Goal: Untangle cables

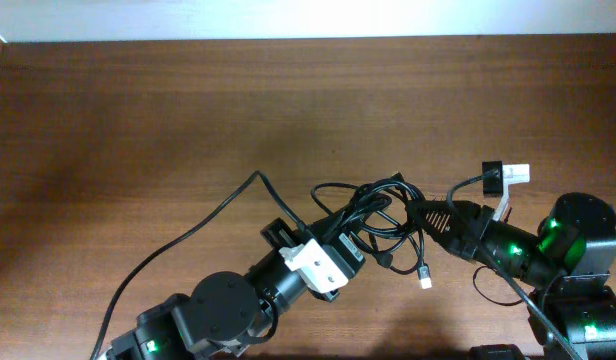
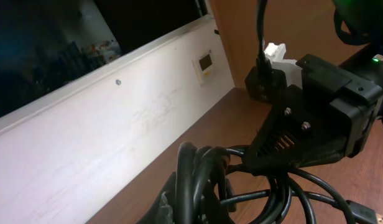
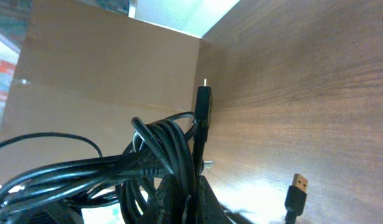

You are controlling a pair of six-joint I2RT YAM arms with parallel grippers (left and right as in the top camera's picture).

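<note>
- The left gripper (image 1: 365, 224) has its jaws drawn narrow, pinched on the left side of the cables (image 1: 380, 210). It seems to hold several strands at once, so a pull from here could cinch the knot instead of freeing a loop. In its wrist view a thick bunch (image 2: 201, 177) runs straight out from between its fingers.
- The tangle hangs above the table (image 1: 188, 120), between the two grippers and touched by both. One loop bulges toward the far left.
- The right gripper (image 1: 416, 210) is closed tight on the right side of the tangle. If both arms draw apart against a hard knot, a strand may slip from the pads — or a connector may be strained.
- A loose plug (image 1: 425, 279) hangs near the right gripper, outside both grips. Dragged along, it could snag.
</note>
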